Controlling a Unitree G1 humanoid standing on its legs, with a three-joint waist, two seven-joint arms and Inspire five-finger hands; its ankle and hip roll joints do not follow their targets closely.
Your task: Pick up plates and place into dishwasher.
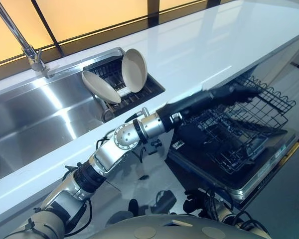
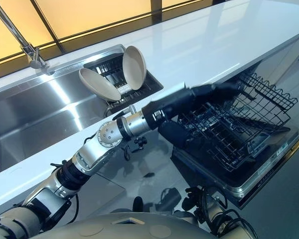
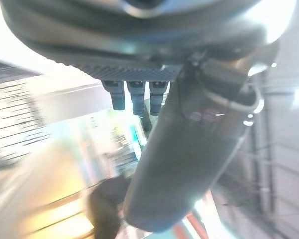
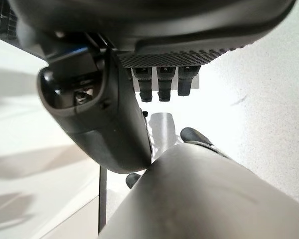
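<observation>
In the left eye view, two beige plates (image 1: 134,70) stand on edge in a dark drying rack (image 1: 139,94) at the right end of the steel sink (image 1: 35,124), set in the white counter (image 1: 209,45). The left hand (image 1: 234,93) reaches over the wire dishwasher basket (image 1: 239,129), at its edge nearest the counter. The right eye view shows the same.

In the left wrist view, I cannot tell how its fingers are set.

In the right wrist view, the right hand (image 4: 94,114) hangs over pale floor, its fingers not readable.
</observation>
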